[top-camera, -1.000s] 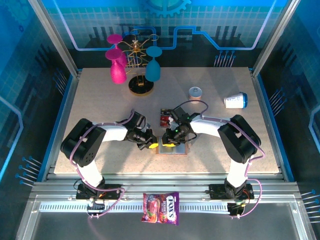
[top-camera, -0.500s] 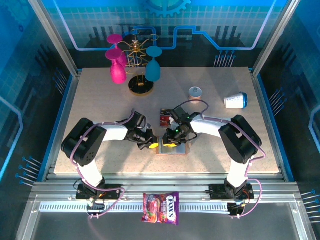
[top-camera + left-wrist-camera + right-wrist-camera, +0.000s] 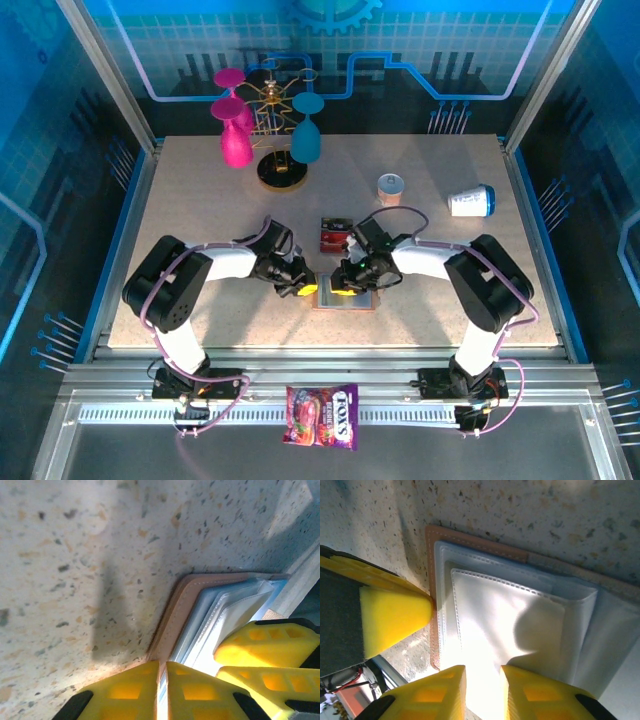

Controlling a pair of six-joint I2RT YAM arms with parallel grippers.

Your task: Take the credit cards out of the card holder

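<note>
The step in hand looks like working through the open card holder (image 3: 510,605) for whatever remains inside. It lies flat on the table (image 3: 200,190) between the two arms, tan outside down and grey-blue pockets up. The left claw (image 3: 162,692) sits at the holder's edge with its jaws almost together and only a thin pale sliver of pocket between them, so it appears to pinch that edge and steady the holder. The right claw (image 3: 482,692) is low over the pale pockets with its jaws a narrow gap apart; whether they grip a pocket leaf or a card I cannot tell. Red credit cards (image 3: 331,237) lie on the table just beyond the holder, so part of the job seems done, and no red shows in the pockets from the right wrist. Next, I judge, the right claw must catch any card edge left in a pocket and draw it out along the opening while the left claw anchors the holder.
</note>
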